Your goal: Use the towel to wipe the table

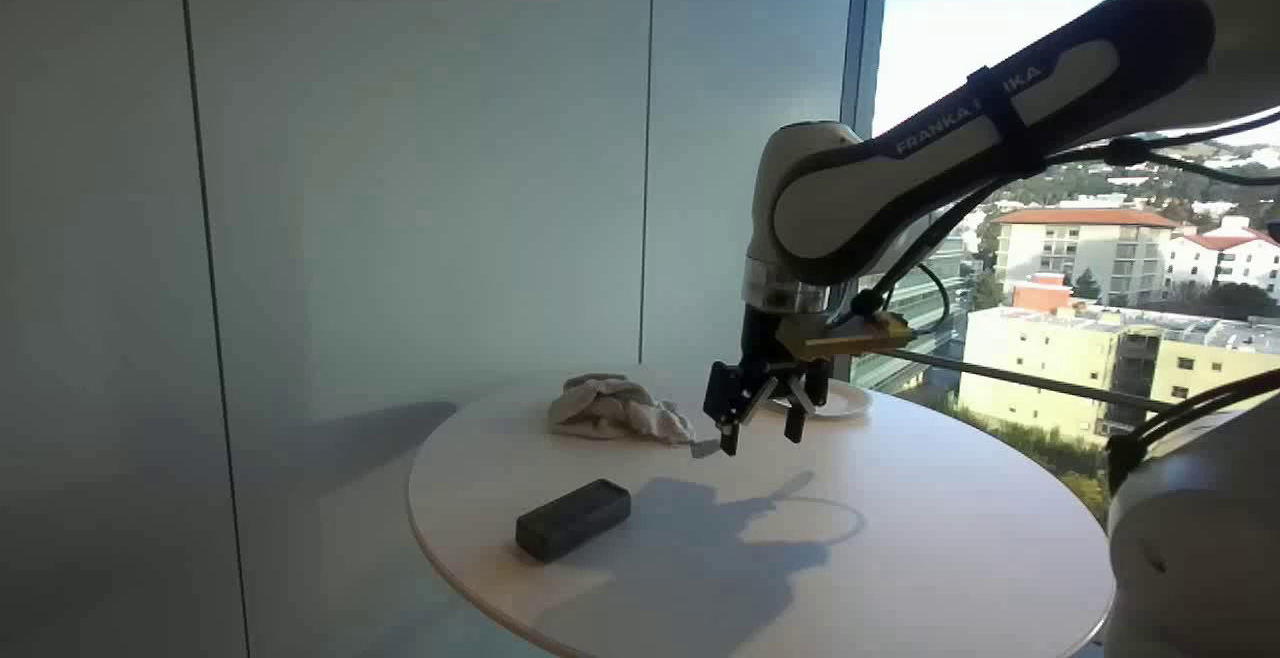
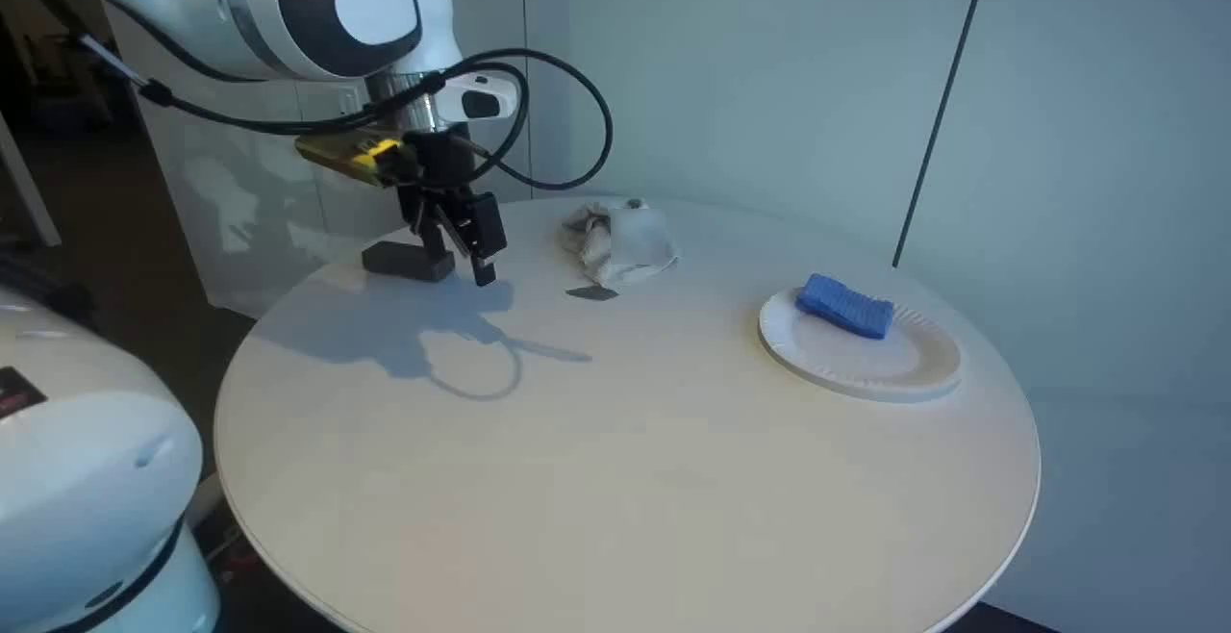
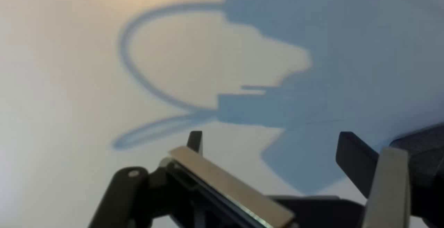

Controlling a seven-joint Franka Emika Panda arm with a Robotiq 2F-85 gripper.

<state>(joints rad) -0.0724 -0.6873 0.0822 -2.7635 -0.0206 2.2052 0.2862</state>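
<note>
Black, blunt-ended fingers (image 1: 729,438) hang tips down with a wide gap and nothing held, above the round, white-topped table (image 2: 625,498). Well apart from the fingers, out to their right in an exterior view, lies a shallow, round white fluted plate (image 2: 856,356).

Nearer the fingers than that, lower than their tips and off to one side, the crumpled, off-white cloth towel (image 1: 615,410) lies in a loose heap, touching neither of them. It should prove light and limp, hard to harm and unlikely to slip, probably folding under pressure rather than pushing back. I would take it at the raised hump in the middle, where layers seem to pile up, with the fingers straddling it and set down deep. A pinch at a thin outer edge would likely lift a single layer and leave a poor wiping surface.

Just past one of the fingers in the wrist view shows the corner of a dark grey, oblong block (image 1: 573,520); a low sweep that way might knock it. On the plate, far from the fingers, rests a ribbed blue pad (image 2: 846,306), cloth or sponge. Smallest is a flat, dark grey patch (image 2: 591,293) beside the towel, towards the fingers, perhaps scrap, perhaps shadow.
</note>
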